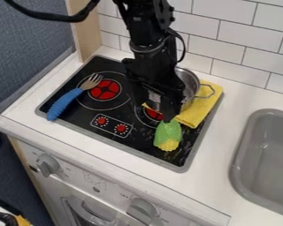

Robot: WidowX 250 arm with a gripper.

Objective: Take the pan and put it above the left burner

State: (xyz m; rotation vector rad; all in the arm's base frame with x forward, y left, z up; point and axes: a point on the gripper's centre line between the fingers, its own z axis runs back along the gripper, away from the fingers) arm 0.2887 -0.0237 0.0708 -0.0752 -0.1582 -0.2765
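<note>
The black gripper [167, 93] hangs down over the right side of the stove [191, 162], in front of the silver metal pan [189, 81]. It hides much of the pan, whose right wall and wire handle show to the right, while a bit of silver metal shows at the gripper's left side. The pan stands at the right rear, beside and partly over a yellow cloth [196, 113]. The left burner [105, 89] is at the rear left, with a blue-handled fork [63, 104] lying along its left side.
A green and yellow toy corn [167, 135] lies in front of the gripper, near the right burner [154, 114]. Two red knob markings [111, 125] are at the stove's front. The grey sink [245, 152] is at the right, and a tiled wall [232, 50] stands behind.
</note>
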